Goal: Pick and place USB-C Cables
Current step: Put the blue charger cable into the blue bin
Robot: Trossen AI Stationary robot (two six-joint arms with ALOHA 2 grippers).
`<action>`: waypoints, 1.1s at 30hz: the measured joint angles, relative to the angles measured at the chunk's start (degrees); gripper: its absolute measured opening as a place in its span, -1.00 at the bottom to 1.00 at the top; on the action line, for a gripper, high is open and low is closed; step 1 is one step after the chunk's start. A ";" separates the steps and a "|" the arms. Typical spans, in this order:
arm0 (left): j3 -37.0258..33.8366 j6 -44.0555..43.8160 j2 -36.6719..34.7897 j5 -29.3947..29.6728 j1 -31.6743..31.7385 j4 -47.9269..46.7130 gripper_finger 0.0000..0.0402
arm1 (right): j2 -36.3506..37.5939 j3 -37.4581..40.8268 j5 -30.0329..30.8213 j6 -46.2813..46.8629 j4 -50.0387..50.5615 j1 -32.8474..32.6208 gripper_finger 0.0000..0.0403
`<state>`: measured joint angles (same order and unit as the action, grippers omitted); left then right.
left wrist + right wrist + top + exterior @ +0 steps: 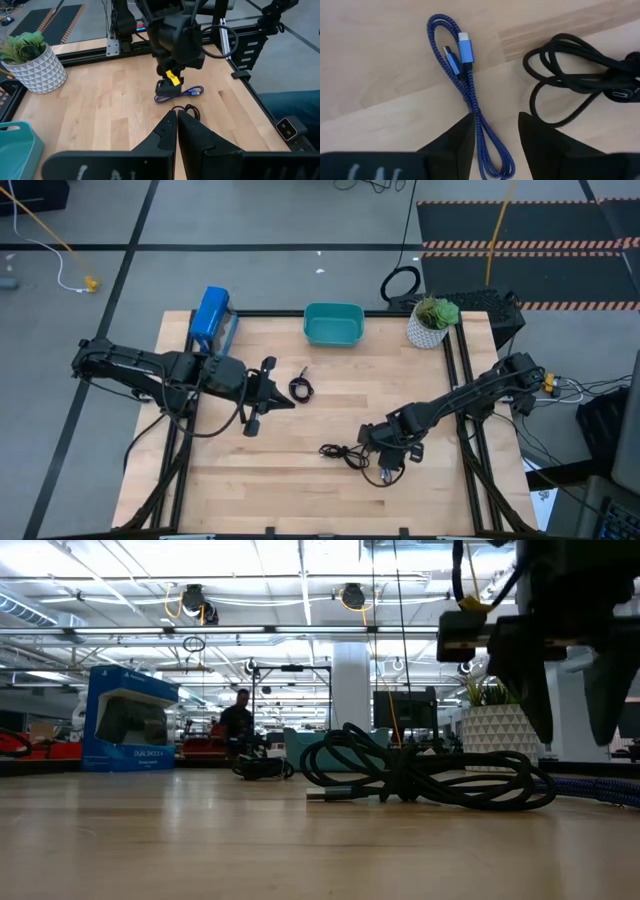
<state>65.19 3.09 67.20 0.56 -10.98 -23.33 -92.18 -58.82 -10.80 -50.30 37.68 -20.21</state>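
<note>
The right gripper (pixel 495 131) hangs parted over the blue cable (pixel 465 85), hiding its far part in the high view. Left gripper (pixel 177 120): pressed together, empty. The blue box (pixel 130 720) label is hard to read.

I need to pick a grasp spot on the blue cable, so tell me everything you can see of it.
The blue cable is short and thin, with a braided blue-and-dark sheath. It is folded into a long narrow hairpin, with both plugs side by side near one bend; one has a light blue metallic shell with a pale tip. It lies flat on the wooden table, close beside the loose black cable but apart from it. The open right gripper straddles its strands; I cannot tell whether the fingers touch it.
</note>
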 joint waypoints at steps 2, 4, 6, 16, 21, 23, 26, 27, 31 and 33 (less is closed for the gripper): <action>0.00 0.02 0.00 0.00 0.00 0.00 -0.90 | 0.00 1.48 -0.01 -0.07 -1.97 0.00 -0.29; 0.00 0.02 0.00 0.00 0.00 0.00 -0.90 | 0.00 3.03 -0.01 -0.04 -4.64 0.02 -0.29; 0.00 0.04 0.00 0.00 0.00 0.00 -0.90 | 0.00 4.50 -0.01 -0.04 -6.74 0.02 -0.29; 0.00 0.15 0.00 0.00 0.02 0.00 -0.90 | 0.00 7.93 -0.01 0.07 -8.61 0.02 -0.29; 0.00 0.15 0.00 0.00 0.02 0.00 -0.90 | 0.00 9.67 -0.05 1.94 -12.23 0.74 -0.37; 0.00 0.15 0.00 0.00 0.02 0.00 -0.90 | 0.11 10.39 -0.27 2.82 -13.16 1.07 -0.45; 0.00 0.14 0.00 0.00 0.02 0.00 -0.90 | 0.11 10.50 -0.69 3.12 -12.89 1.37 -0.60; 0.00 0.13 0.00 0.00 0.02 0.02 -0.90 | 0.11 10.51 -0.77 3.13 -12.82 1.38 -0.65; 0.00 0.13 0.00 0.00 0.02 0.02 -0.90 | 0.11 10.51 -0.40 3.44 -13.04 1.38 -0.87; 0.00 0.13 0.00 0.00 0.02 0.02 -0.90 | 0.11 10.51 -0.19 4.45 -13.06 1.38 -0.95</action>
<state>65.19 3.22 67.20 0.56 -10.96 -23.31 -92.07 -48.31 -10.99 -45.86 24.62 -18.83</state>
